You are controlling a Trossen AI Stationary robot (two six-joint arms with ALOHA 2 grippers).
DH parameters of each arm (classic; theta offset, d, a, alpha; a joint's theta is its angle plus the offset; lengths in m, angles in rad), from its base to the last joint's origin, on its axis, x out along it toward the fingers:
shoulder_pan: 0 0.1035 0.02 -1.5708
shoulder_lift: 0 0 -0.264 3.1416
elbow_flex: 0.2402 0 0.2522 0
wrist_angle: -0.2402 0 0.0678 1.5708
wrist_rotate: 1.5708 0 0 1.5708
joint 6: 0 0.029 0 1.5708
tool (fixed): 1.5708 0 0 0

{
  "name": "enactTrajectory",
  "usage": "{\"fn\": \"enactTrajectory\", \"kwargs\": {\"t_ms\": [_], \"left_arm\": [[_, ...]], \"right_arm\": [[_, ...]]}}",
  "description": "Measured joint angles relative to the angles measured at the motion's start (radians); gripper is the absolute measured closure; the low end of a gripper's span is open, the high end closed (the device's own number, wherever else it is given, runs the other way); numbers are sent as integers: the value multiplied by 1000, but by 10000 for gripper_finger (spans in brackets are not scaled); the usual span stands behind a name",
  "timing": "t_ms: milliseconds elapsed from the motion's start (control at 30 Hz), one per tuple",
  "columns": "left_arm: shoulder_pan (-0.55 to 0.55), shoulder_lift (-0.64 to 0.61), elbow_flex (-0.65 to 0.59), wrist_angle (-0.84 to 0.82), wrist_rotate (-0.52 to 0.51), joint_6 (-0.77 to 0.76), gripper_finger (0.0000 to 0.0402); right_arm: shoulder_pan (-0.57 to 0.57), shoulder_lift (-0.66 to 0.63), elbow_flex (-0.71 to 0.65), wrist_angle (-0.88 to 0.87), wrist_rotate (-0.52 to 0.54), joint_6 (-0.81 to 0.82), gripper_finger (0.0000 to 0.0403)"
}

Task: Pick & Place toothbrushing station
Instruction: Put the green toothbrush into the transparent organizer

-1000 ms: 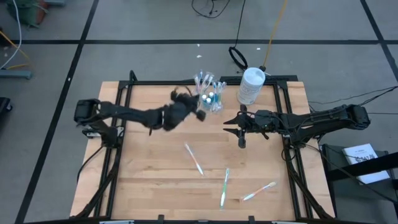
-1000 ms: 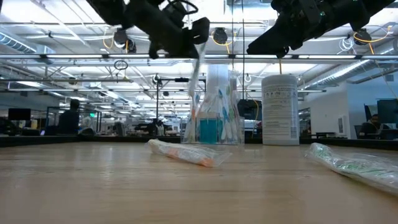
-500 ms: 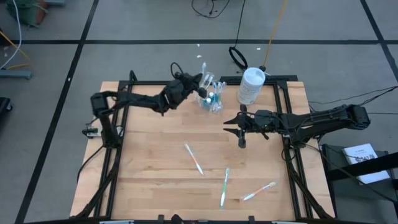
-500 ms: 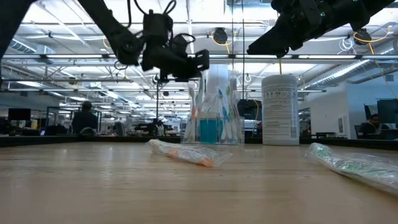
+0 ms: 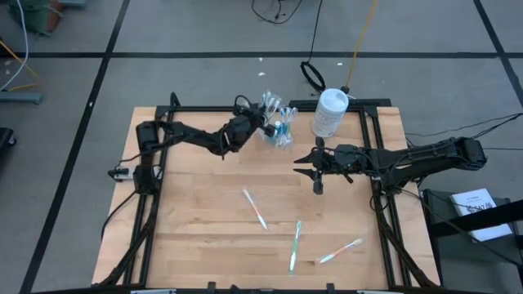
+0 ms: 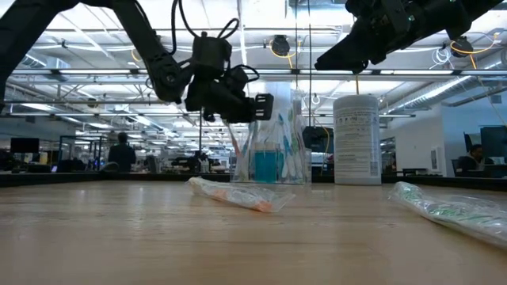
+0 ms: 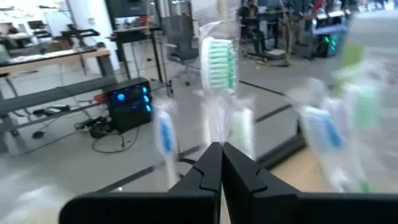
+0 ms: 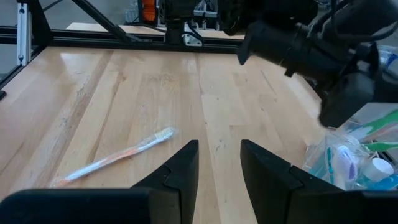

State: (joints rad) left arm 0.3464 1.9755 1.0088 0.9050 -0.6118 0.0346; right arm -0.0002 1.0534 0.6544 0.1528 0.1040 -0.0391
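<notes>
Left gripper: your fingers are pinched together on a wrapped toothbrush with a green head, held upright just beside the holder, at its rim height in the low view.
Holder: the clear cup of brushes and blue tubes stands at the table's far edge, close beside the white bottle.
Right gripper: it hangs above the boards right of centre, fingers parted with nothing between them, well apart from the holder.
Loose brushes: three wrapped toothbrushes lie on the near half, an orange one, a green one and a yellow one, each apart from the others.
Open room: the table is bare on your left side and between the two arms; the black frame rail runs along the far edge behind the holder.
Change: the left arm has swung back toward the far edge, carrying its brush from above the holder down to its rim; the right arm has stayed put.
</notes>
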Motion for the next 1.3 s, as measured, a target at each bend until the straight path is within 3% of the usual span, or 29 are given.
{"fn": "enactTrajectory", "kwargs": {"t_ms": [133,367,667,1067,1300], "left_arm": [[-22,-1,0,-55,3,35,399],[-20,-2,2,-294,-5,-73,385],[-28,-44,1,-345,-40,-72,346],[-44,-367,0,-761,134,-200,246],[-105,-536,0,-1055,238,-310,238]], "right_arm": [[0,0,0,0,0,0,293],[0,0,0,0,0,0,293],[0,0,0,0,0,0,293],[0,0,0,68,0,6,293],[1,9,0,103,0,259,293]]}}
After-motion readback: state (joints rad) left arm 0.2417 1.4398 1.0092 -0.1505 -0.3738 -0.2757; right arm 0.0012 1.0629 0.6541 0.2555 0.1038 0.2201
